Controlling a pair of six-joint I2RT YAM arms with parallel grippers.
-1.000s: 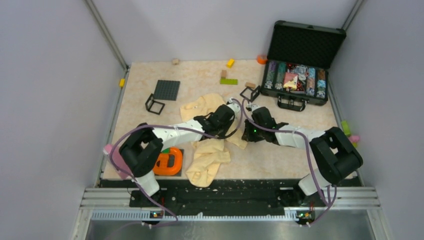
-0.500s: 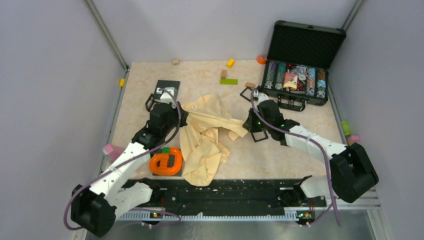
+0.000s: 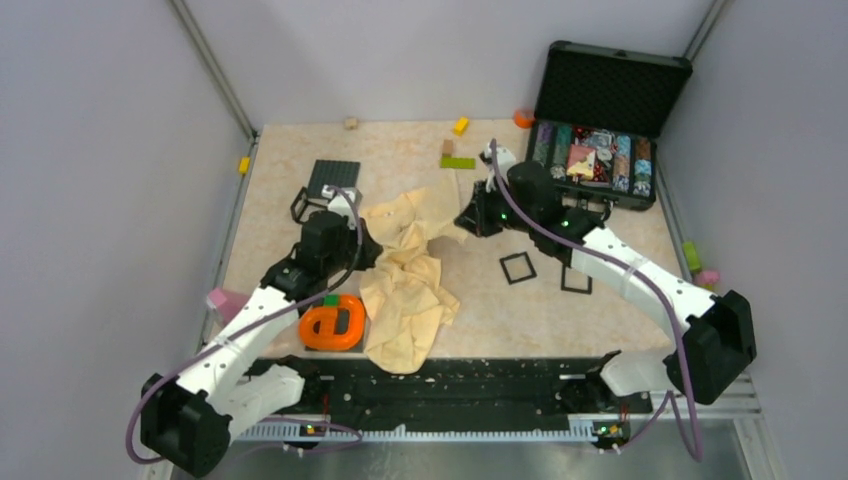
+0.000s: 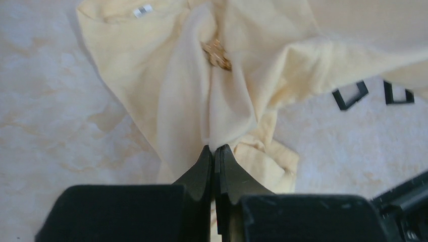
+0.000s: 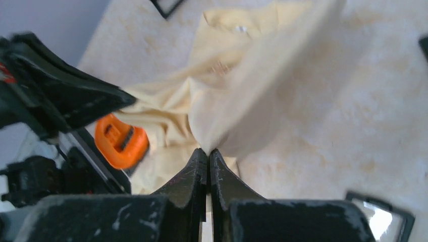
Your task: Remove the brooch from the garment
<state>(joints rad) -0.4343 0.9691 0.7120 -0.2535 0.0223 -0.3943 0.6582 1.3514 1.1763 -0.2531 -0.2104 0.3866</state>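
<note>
Two tools: both are pinching the pale yellow garment (image 3: 405,295), jaws pressed together on cloth.
Left tool (image 4: 214,149): it is gripping a fold right at its tips, the fabric spreading out ahead of it across the table (image 4: 50,101).
Right tool (image 5: 208,152): it is holding a lifted edge, the cloth rising away from its tips.
Brooch (image 4: 217,54): it is sitting in a crease straight ahead of the left tool, well beyond its tips and apart from both tools.
Black square frames (image 4: 351,96): they are lying ahead and to the right of the left tool.
</note>
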